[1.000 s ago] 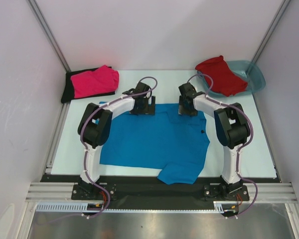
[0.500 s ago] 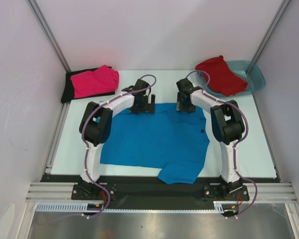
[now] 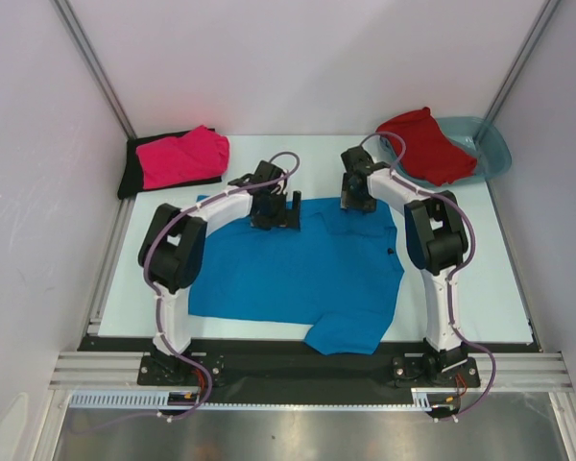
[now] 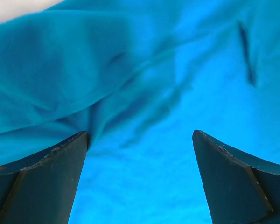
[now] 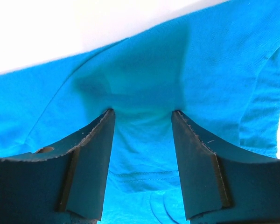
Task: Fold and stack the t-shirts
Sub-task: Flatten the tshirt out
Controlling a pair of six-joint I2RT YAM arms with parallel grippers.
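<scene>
The blue t-shirt (image 3: 298, 274) lies spread flat in the middle of the table, filling both wrist views (image 4: 144, 70) (image 5: 144, 79). My left gripper (image 3: 275, 211) (image 4: 140, 135) stands wide open just above the shirt's far edge, with creased cloth under it. My right gripper (image 3: 357, 200) (image 5: 142, 113) is open at the shirt's far right edge. Its fingertips press down on the cloth, and a hemmed flap lies loose between them. The red t-shirt (image 3: 424, 144) is draped over the teal tub. The hot pink t-shirt (image 3: 184, 156) rests on the black one (image 3: 132, 178) at the back left.
The teal plastic tub (image 3: 490, 149) sits at the back right corner. White walls close in three sides. A sleeve of the blue shirt (image 3: 344, 334) hangs over the dark front rail between the arm bases.
The left arm's elbow has swung left and its gripper has shifted slightly over the shirt's far edge. The right gripper has crept a little farther back. The shirt has barely moved.
</scene>
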